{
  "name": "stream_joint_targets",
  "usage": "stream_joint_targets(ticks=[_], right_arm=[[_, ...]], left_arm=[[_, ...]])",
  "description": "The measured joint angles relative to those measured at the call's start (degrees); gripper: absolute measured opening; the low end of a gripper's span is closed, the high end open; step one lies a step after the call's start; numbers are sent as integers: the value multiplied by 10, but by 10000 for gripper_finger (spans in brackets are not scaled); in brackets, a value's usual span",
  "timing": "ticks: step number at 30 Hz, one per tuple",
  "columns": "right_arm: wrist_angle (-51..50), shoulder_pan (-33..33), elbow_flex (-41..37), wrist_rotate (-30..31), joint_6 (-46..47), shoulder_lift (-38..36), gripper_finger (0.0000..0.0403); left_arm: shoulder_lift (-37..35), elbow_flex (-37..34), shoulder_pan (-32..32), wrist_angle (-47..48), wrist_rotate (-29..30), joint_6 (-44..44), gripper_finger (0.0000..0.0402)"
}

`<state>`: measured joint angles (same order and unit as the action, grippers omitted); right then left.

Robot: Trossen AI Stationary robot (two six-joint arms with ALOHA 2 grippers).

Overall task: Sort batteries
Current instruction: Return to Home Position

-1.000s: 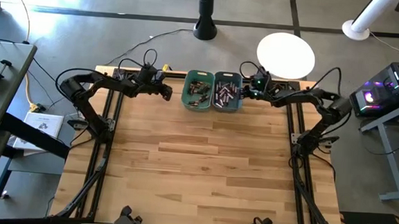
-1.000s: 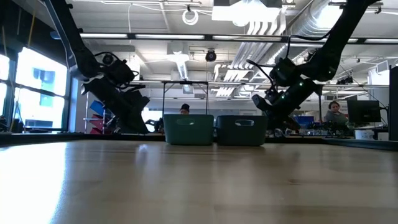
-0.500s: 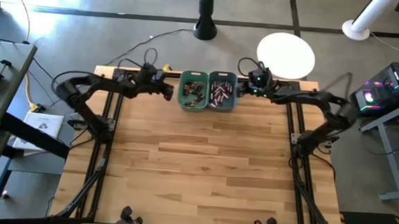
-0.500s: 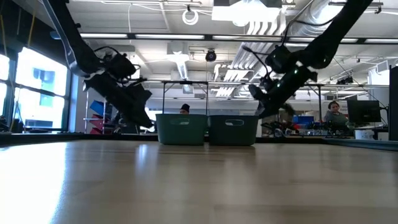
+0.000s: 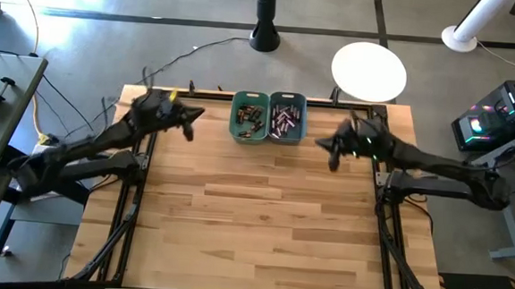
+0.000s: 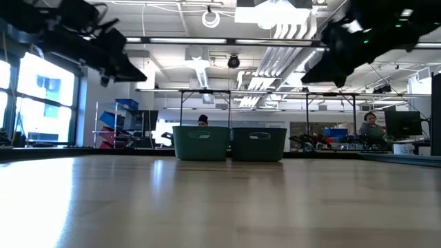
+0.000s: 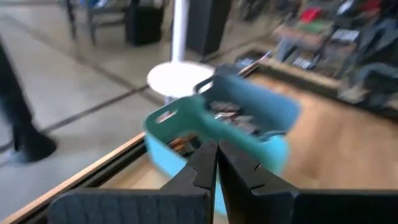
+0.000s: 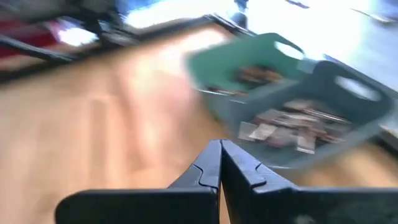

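Batteries [image 5: 283, 120]: small, stiff, smooth cells heaped in two bins; light and apt to roll (pinch one across its middle).
Green bin [image 5: 251, 95]: midway along the far edge of the table [image 5: 262, 216], touching the teal bin [image 5: 288, 95].
Left gripper [image 5: 190, 125]: fingers clenched on nothing, near the far left corner.
Right gripper [image 5: 331, 153]: likewise clenched and empty, towards the right edge.
Sorting: apparently done.

The bench [image 5: 263, 208] is pale wood in glued strips, smooth with a soft sheen. The green bin [image 5: 235, 116] and teal bin [image 5: 304, 120] look like matt moulded plastic. The batteries [image 5: 283, 121] glint metallic, silvery and copper. The left tool [image 7: 216, 152] and right tool [image 8: 221, 152] are matt black.
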<state>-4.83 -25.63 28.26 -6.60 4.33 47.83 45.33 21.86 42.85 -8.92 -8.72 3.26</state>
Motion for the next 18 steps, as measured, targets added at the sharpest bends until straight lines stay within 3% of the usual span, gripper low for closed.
stream_joint_targets(ticks=[8,16,18], right_arm=[[185,162,-163,-13,47,-140,0],[315,258,-271,-47,-4,-209,0],[297,270,-277,-46,-11,-228,0]], left_arm=[[-210,-77,-71,4,3,65,1],[-279,-81,-105,53,3,67,1],[-285,-81,-110,66,3,67,1]])
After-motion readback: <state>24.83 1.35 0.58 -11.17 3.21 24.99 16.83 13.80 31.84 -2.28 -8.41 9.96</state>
